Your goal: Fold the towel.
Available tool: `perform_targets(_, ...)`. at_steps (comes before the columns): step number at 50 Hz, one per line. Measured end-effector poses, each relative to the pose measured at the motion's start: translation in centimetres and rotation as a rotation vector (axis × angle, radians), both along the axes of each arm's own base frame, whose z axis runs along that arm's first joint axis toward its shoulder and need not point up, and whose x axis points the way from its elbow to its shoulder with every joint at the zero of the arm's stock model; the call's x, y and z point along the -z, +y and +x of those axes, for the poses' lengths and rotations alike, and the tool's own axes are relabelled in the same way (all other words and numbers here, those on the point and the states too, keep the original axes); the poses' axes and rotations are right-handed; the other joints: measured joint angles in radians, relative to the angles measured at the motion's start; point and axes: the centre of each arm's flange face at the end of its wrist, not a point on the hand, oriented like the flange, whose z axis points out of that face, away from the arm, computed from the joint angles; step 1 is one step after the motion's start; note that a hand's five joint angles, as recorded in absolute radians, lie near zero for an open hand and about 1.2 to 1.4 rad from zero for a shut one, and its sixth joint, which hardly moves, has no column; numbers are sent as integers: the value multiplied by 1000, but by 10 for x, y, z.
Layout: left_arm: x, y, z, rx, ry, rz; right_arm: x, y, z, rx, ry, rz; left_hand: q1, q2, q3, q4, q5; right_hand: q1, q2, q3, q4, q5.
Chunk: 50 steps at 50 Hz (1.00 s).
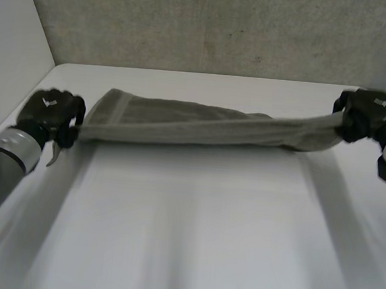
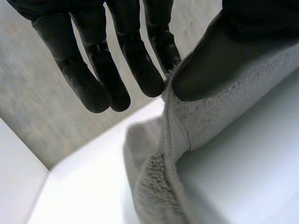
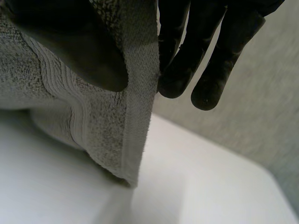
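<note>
One towel, apparently; one left hand, one right hand; one table.

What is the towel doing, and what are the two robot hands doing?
towel: pulled out long between both hands, bunched along its length.
left hand: shut on one end of the towel, thumb pinching the edge against the fingers.
right hand: shut on the other end of the towel, thumb pressed over the hem.

Soft, even light on white table
</note>
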Motion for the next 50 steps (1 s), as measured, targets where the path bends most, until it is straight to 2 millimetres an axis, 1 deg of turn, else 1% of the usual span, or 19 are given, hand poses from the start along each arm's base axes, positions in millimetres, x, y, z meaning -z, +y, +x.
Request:
perform_targets(3, -35, 15, -1, 10, 8, -53, -31, 8, 0, -6, 3, -64, 0, 2, 1, 0, 5, 0, 0, 0, 0, 0)
perform_targets(4, -41, 17, -1, 11, 9, -63, -38, 10, 0, -9, 5, -76, 0, 3, 1, 0, 6, 0, 0, 0, 0, 0)
perform_targets(7, -78, 32, -1, 21, 18, -146, -70, 22, 1, -23, 19, -115, 0, 3, 1, 0, 11, 0, 0, 0, 0, 0)
perform_targets(12, -113, 49, 0, 42, 22, -217, -103, 38, 0, -41, 72, -125, 0, 3, 1, 0, 11, 0, 4, 0, 0, 0)
perform_targets(14, -117, 54, -1, 54, 20, -213, -111, 42, -1, -46, 106, -120, 0, 3, 1, 0, 11, 0, 4, 0, 0, 0)
perform_targets(18, -114, 61, -2, 88, 13, -158, -113, 47, -3, -56, 197, -87, 0, 3, 1, 0, 11, 0, 4, 0, 0, 0)
perform_targets(21, -97, 63, -3, 113, 7, -76, -101, 47, -5, -72, 276, -35, 0, 3, 2, 0, 11, 0, 4, 0, 0, 0)
perform_targets(24, -76, 62, -4, 127, -2, 9, -81, 44, -5, -95, 342, 29, 0, 3, 2, 0, 11, 0, 4, 0, 0, 0)
perform_targets(30, -30, 51, -5, 142, -66, 143, -43, 38, -4, -136, 402, 135, 0, 3, 2, 0, 11, 0, 4, 0, 0, 0)
perform_targets(31, -28, 50, -6, 144, -74, 149, -40, 37, -4, -138, 404, 141, 0, 3, 2, 0, 11, 0, 4, 0, 0, 0)
perform_targets(34, -8, 36, -8, 158, -141, 181, -22, 29, -2, -151, 407, 183, 0, 3, 2, 0, 11, 0, 4, 0, 0, 0)
perform_targets(37, 0, 25, -10, 164, -171, 185, -15, 22, -1, -153, 402, 187, 0, 3, 2, 0, 11, 0, 4, 0, 0, 0)
perform_targets(40, 0, 14, -13, 167, -183, 167, -15, 13, 1, -146, 392, 159, 0, 3, 2, 0, 11, 0, 4, 0, 0, 0)
perform_targets(42, -5, 6, -16, 168, -183, 142, -18, 5, 3, -141, 382, 123, 0, 3, 2, 0, 11, 0, 4, 0, 0, -1)
perform_targets(44, -16, -7, -22, 166, -174, 92, -27, -6, 10, -136, 365, 49, 0, 3, 2, 0, 11, 0, 4, 0, 0, -1)
perform_targets(46, -35, -21, -27, 147, -150, 19, -43, -18, 18, -128, 334, -59, 0, 3, 3, 0, 11, 0, 4, 0, 0, -1)
perform_targets(47, -40, -24, -29, 141, -142, 0, -50, -21, 21, -123, 320, -99, 0, 3, 3, 0, 11, 0, 4, 0, 0, -1)
perform_targets(48, -53, -30, -31, 123, -121, -44, -63, -27, 25, -113, 291, -173, 0, 3, 3, 0, 11, 0, 4, 0, 0, -1)
perform_targets(50, -88, -43, -37, 75, -47, -163, -96, -37, 34, -89, 203, -347, 0, 3, 3, 0, 11, 1, 4, 0, 0, -1)
